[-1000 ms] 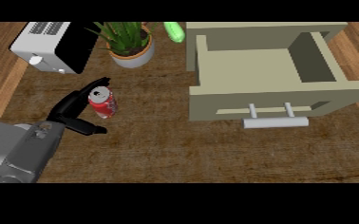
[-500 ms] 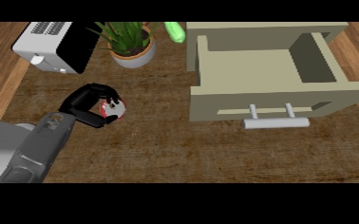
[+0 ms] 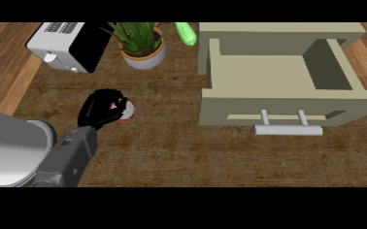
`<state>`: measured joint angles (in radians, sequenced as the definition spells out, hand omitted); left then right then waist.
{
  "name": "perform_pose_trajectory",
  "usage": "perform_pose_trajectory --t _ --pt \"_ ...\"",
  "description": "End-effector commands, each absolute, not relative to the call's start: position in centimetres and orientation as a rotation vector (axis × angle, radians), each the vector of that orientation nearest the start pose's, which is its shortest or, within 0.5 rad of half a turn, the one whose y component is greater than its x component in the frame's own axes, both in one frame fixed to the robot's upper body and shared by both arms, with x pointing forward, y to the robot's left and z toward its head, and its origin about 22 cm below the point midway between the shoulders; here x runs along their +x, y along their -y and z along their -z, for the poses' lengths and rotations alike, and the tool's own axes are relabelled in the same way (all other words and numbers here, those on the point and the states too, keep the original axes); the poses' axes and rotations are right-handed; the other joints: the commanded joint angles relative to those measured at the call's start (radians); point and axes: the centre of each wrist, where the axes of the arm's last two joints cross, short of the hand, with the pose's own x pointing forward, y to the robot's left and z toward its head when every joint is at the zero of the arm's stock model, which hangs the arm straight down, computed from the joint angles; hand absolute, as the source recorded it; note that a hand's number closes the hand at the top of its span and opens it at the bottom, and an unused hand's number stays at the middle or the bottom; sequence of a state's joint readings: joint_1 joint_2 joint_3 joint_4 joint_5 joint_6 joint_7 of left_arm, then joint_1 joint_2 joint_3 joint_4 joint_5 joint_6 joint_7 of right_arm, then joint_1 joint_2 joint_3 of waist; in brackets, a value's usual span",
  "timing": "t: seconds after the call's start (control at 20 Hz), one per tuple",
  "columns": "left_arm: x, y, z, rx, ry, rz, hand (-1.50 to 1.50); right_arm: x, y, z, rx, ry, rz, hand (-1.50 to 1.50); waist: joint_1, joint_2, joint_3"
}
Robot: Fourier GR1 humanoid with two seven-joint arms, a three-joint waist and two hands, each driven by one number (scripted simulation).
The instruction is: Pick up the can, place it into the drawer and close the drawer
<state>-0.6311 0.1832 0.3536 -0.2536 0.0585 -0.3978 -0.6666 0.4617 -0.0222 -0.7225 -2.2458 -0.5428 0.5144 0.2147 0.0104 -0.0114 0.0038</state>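
The red can (image 3: 127, 111) with a silver rim stands on the dark counter, left of the drawer, and is mostly covered. My left hand (image 3: 102, 107) comes in from the lower left on its grey forearm, and its fingers curl over and around the can. The beige drawer (image 3: 272, 109) is pulled open at the right with nothing inside that shows. Its pale bar handle (image 3: 288, 130) faces the lower edge. My right hand shows in no view.
A white and black toaster (image 3: 68, 46) sits at the back left. Beside it stands a potted green plant (image 3: 143, 46). A small green object (image 3: 186, 33) lies near the drawer cabinet's back left corner. Lighter wood runs along the left edge.
My left hand, open beside the can a second ago, has shut over it and now hides most of it. The drawer has not moved.
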Motion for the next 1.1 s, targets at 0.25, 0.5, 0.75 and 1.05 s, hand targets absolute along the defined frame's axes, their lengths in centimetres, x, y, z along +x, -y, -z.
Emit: perform_pose_trajectory --t 0.25,0.5,0.75,1.05 --pt "35.3 -21.8 7.5 -0.301 1.595 -0.270 1.50 5.2 36.2 -12.0 -0.208 1.780 0.127 -1.50 0.011 -0.004 -0.001" --pt "38.4 -20.0 1.1 -0.267 1.673 -0.216 1.50 4.6 36.7 -11.9 -0.209 1.748 0.135 -1.50 0.007 -0.006 -0.001" --pt "37.1 -19.0 -2.4 -0.276 1.680 -0.179 1.50 5.8 37.3 -11.9 -0.193 1.772 0.155 -1.50 0.008 -0.002 -0.002" --pt "37.0 -16.3 -9.4 -0.230 1.718 -0.165 1.50 5.4 37.4 -11.0 -0.181 1.769 0.176 -1.50 -0.011 0.006 -0.003"
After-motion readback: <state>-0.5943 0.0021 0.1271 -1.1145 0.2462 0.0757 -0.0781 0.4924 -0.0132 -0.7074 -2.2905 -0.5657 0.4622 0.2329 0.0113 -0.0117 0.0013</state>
